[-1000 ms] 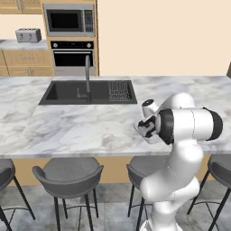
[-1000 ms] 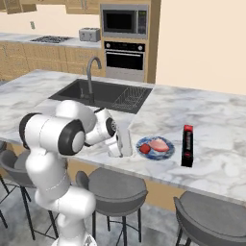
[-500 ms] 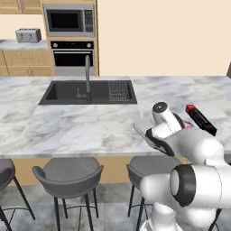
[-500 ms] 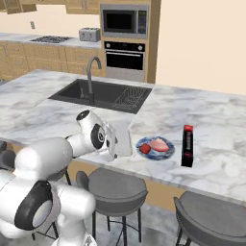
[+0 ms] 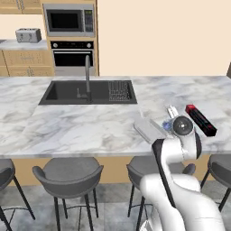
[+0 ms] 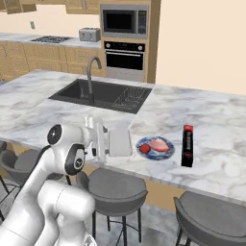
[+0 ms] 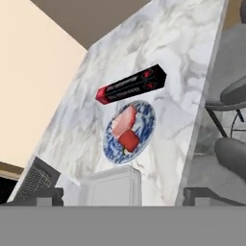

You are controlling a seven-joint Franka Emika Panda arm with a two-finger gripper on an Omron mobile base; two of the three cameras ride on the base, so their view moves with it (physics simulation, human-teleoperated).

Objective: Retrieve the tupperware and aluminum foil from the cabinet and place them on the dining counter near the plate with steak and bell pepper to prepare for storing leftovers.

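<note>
The tupperware, pale and rectangular, lies flat on the dining counter just left of the blue plate with steak and red bell pepper. Right of the plate lies the aluminum foil, a black box with one red end. My gripper is at the tupperware's near end, at the counter's front edge. In the hand view the gripper is open, and each fingertip stands clear of the tupperware. Wooden cabinets are in view behind the counter.
A black sink with a tall faucet and a drain rack is set in the counter behind. Grey stools stand along the front edge. An oven and microwave are on the far wall.
The arm has folded down and forward. The tupperware is still beside the plate, and the jaws have spread off it.
</note>
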